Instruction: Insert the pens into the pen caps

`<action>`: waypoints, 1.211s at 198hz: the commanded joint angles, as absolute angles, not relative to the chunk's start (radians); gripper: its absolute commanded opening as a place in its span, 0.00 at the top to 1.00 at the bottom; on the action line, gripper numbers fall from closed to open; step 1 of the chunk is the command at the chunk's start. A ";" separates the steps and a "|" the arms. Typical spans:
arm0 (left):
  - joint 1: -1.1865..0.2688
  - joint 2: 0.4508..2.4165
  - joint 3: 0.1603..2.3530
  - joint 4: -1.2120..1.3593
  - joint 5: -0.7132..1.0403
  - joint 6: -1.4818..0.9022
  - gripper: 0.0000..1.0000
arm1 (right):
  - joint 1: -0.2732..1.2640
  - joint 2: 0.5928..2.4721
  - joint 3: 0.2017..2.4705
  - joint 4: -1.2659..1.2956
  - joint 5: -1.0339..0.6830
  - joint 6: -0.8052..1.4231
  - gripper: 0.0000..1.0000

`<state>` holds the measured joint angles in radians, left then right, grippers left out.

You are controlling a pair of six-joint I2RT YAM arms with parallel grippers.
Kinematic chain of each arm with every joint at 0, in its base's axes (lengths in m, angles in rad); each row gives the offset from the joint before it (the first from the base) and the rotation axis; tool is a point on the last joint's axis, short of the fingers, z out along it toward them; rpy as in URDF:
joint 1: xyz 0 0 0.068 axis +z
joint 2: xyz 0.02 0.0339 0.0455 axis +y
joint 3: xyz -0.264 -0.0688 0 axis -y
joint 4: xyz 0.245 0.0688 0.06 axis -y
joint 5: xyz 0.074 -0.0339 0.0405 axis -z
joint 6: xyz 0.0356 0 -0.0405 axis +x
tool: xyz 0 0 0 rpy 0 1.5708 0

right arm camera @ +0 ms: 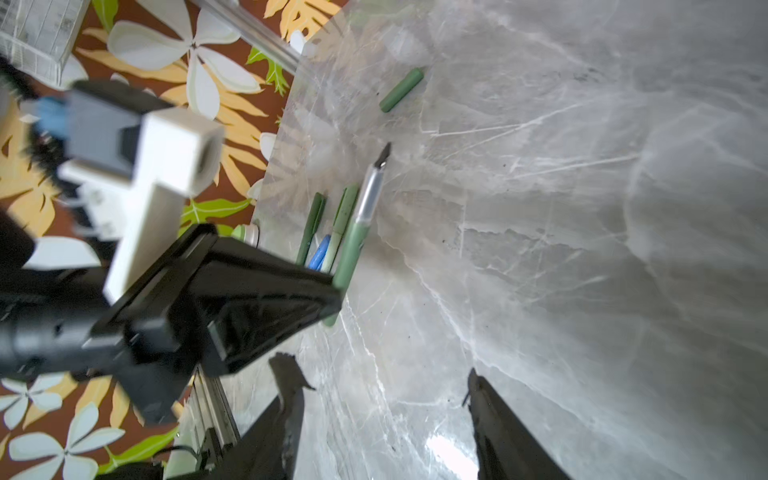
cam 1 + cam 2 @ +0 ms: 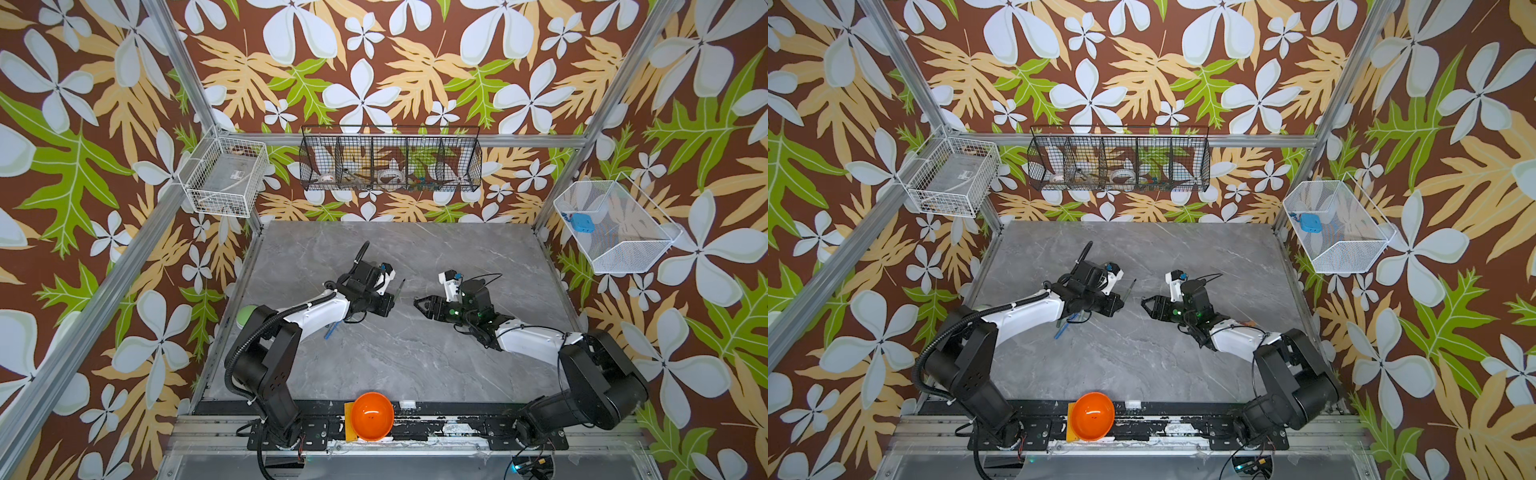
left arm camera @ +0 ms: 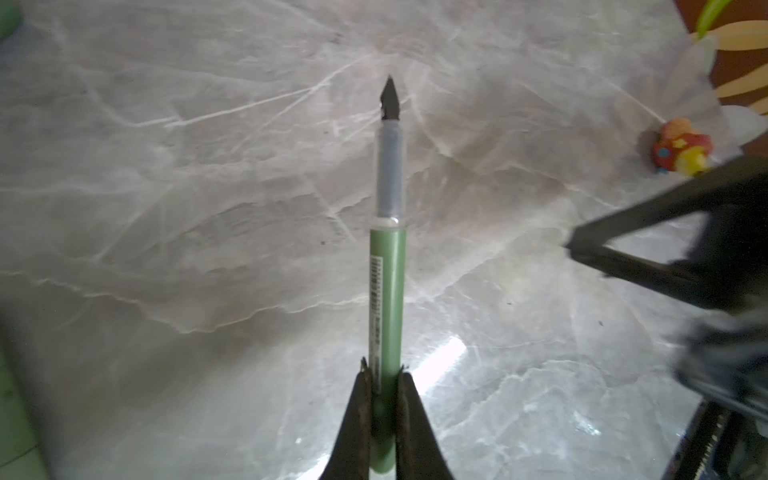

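Note:
My left gripper [image 3: 384, 374] is shut on the back end of a green pen [image 3: 386, 270], whose dark pointed tip points away from it above the marble table. In both top views this pen [image 2: 401, 289] sticks out of the left gripper [image 2: 394, 296] near the table's middle. My right gripper [image 1: 382, 374] is open and empty and faces the left one across a short gap [image 2: 417, 303]. A green pen cap [image 1: 402, 90] lies on the table beyond the held pen [image 1: 365, 208]. A dark green pen [image 1: 311, 226], a pale green pen [image 1: 343, 224] and a blue pen [image 1: 319, 251] lie under the left arm.
The blue pen [image 2: 331, 331] shows beside the left forearm in a top view. An orange bowl [image 2: 371, 415] sits on the front rail. A small red and yellow toy [image 3: 677, 151] lies near the table edge. Wire baskets [image 2: 390, 160] hang on the walls.

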<state>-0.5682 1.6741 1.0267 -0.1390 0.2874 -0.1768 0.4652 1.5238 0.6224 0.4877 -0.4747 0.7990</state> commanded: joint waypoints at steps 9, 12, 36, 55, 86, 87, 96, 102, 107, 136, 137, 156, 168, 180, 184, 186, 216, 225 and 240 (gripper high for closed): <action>-0.595 1.633 0.972 -0.002 0.363 -0.237 1.00 | 0.468 1.600 0.626 0.758 -0.523 0.929 0.37; -0.596 1.630 0.968 0.002 0.368 -0.240 1.00 | 0.468 1.610 0.629 0.772 -0.530 0.936 0.38; -0.614 1.623 0.945 0.026 0.384 -0.256 1.00 | 0.468 1.664 0.644 0.842 -0.545 0.965 0.38; -0.629 1.617 0.943 0.032 0.383 -0.259 1.00 | 0.468 1.698 0.657 0.853 -0.550 0.977 0.40; -0.659 1.627 0.965 0.032 0.386 -0.259 1.00 | 0.468 1.744 0.679 0.918 -0.581 1.015 0.59; -0.659 1.628 0.966 0.031 0.386 -0.260 1.00 | 0.468 1.744 0.679 0.918 -0.581 1.015 0.59; -0.661 1.633 0.971 0.028 0.381 -0.262 1.00 | 0.469 1.748 0.684 0.916 -0.585 1.015 0.69; -0.661 1.637 0.976 0.026 0.376 -0.261 1.00 | 0.468 1.748 0.686 0.912 -0.585 1.012 0.76; -0.661 1.639 0.978 0.025 0.375 -0.261 1.00 | 0.468 1.743 0.686 0.902 -0.583 1.006 0.81; -0.660 1.644 0.990 0.013 0.368 -0.266 0.73 | 0.468 1.716 0.698 0.824 -0.578 0.956 1.00; -0.660 1.644 0.989 0.012 0.366 -0.267 0.71 | 0.468 1.714 0.698 0.822 -0.580 0.955 1.00; -0.649 1.640 0.993 0.014 0.364 -0.291 0.42 | 0.468 1.695 0.694 0.810 -0.592 0.935 1.00; -0.629 1.632 0.972 0.072 0.421 -0.322 0.38 | 0.468 1.686 0.689 0.814 -0.593 0.931 1.00; -0.613 1.633 0.950 0.127 0.474 -0.356 0.36 | 0.468 1.682 0.687 0.823 -0.600 0.931 1.00; -0.610 1.636 0.947 0.136 0.489 -0.362 0.36 | 0.468 1.683 0.688 0.826 -0.601 0.933 1.00; -0.608 1.638 0.947 0.140 0.495 -0.364 0.36 | 0.468 1.684 0.686 0.827 -0.601 0.932 1.00; -0.607 1.672 0.965 0.136 0.555 -0.363 0.42 | 0.469 1.680 0.680 0.857 -0.596 0.945 1.00; -0.607 1.671 0.963 0.142 0.563 -0.365 0.43 | 0.470 1.681 0.682 0.857 -0.595 0.944 1.00; -0.607 1.671 0.966 0.140 0.582 -0.362 0.45 | 0.470 1.687 0.680 0.870 -0.594 0.949 1.00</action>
<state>-0.6102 1.6688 0.9558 0.0952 0.5179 -0.3546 0.4679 1.6840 0.6807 0.8227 -0.5941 0.9432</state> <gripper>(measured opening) 0.558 0.100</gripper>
